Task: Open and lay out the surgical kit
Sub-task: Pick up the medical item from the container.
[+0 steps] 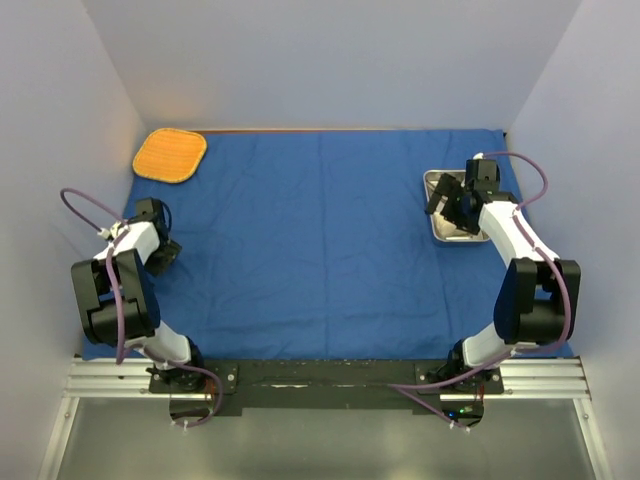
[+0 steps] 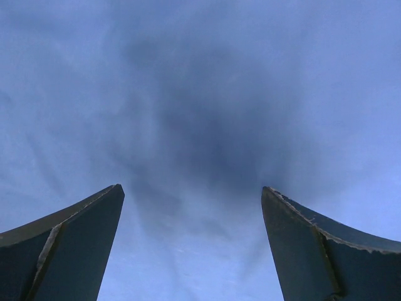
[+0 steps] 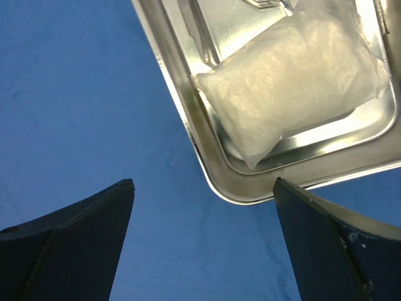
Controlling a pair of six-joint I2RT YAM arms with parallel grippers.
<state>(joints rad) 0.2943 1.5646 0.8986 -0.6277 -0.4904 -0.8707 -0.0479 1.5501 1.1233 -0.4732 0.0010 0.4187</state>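
The blue cloth wrap [image 1: 320, 240] lies spread flat over the table. The shiny steel tray [image 1: 440, 228] stands on it at the right, partly hidden by my right arm. In the right wrist view the tray [image 3: 207, 157] holds the white gauze pack [image 3: 294, 81]; metal instruments barely show at the top edge. My right gripper [image 1: 452, 205] is open and empty over the tray's near corner [image 3: 203, 188]. My left gripper [image 1: 163, 252] is open and empty close above the cloth [image 2: 200, 113] at the left edge.
An orange rounded-square mat [image 1: 170, 154] lies at the far left corner of the cloth. Pale blue walls close in the left, back and right sides. A metal rail [image 1: 320, 378] runs along the near edge.
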